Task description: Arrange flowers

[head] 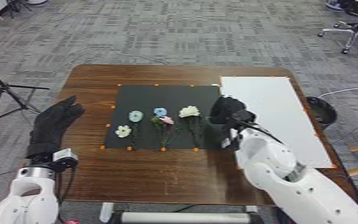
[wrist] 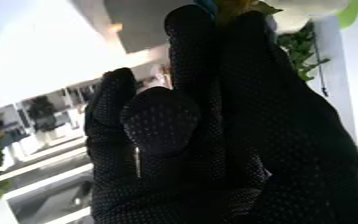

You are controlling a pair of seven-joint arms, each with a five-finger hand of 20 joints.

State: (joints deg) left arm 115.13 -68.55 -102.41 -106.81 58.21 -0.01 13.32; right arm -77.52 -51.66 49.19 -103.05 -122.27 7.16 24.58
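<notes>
In the head view, my right hand (head: 228, 109) is over the right edge of the black mat (head: 162, 93), beside a white flower (head: 189, 111). Left of it lie a blue flower (head: 160, 111) and a pink one (head: 167, 120), then a pale blue flower (head: 135, 116) and a white daisy (head: 123, 131), their stems toward the robot. My left hand (head: 55, 122) is held still above the table's left side. The right wrist view has my right hand (wrist: 193, 135) with its fingers curled shut; a white bloom (wrist: 289, 14) and green leaves (wrist: 297, 52) are beyond it.
A white sheet (head: 269, 107) covers the right part of the brown table (head: 193, 187), bordering the mat. Past the table's right edge is a black container (head: 321, 111). A tripod (head: 7, 87) stands on the floor at the left.
</notes>
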